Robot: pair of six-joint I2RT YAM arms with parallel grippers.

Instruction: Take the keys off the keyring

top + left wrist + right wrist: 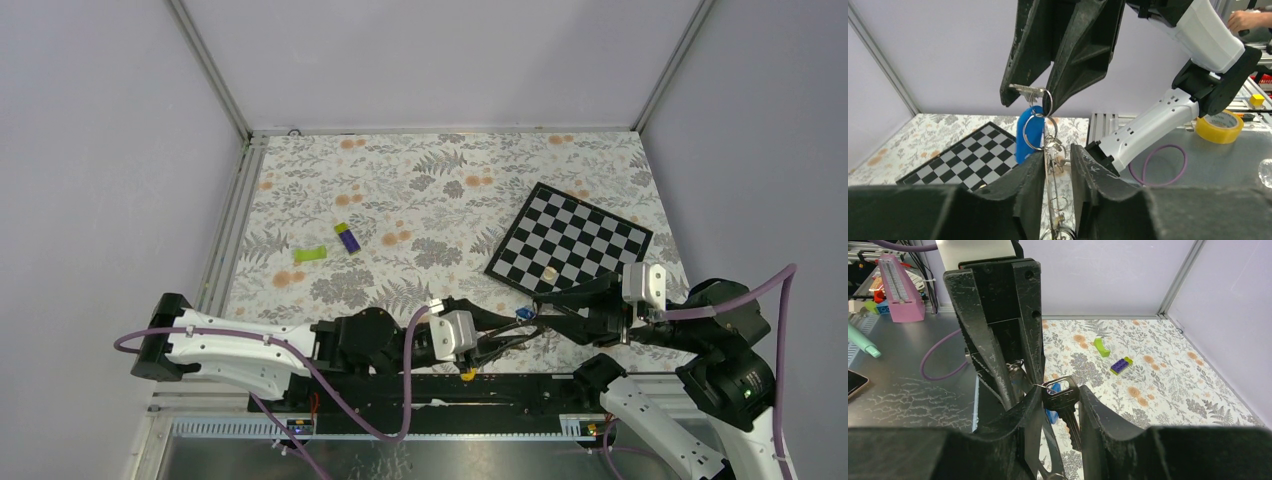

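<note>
Seen from overhead, two robot arms meet low in the frame, just right of centre, above a flower-patterned worktop point(420, 200). A bunch of keys point(522, 314) hangs between them, held clear of the surface (from above only a speck of blue shows).

In the right wrist view, the right gripper point(1059, 390) at lower centre is closed on a black-headed key point(1061, 396), whose head fills the gap between its fingers. In the left wrist view this gripper appears at top centre, with a silver key point(1024, 90) at its tips and a blue tag point(1029, 131) hanging just below.

The left gripper point(1057, 155), at bottom centre, has its jaws a narrow way apart. The grey keyring point(1051, 195) runs edge-on through that gap, and I cannot tell whether the pads press on it.

On the worktop, a checkerboard point(570, 240) lies right of centre and a purple-and-green block point(347, 237) left of centre.
</note>
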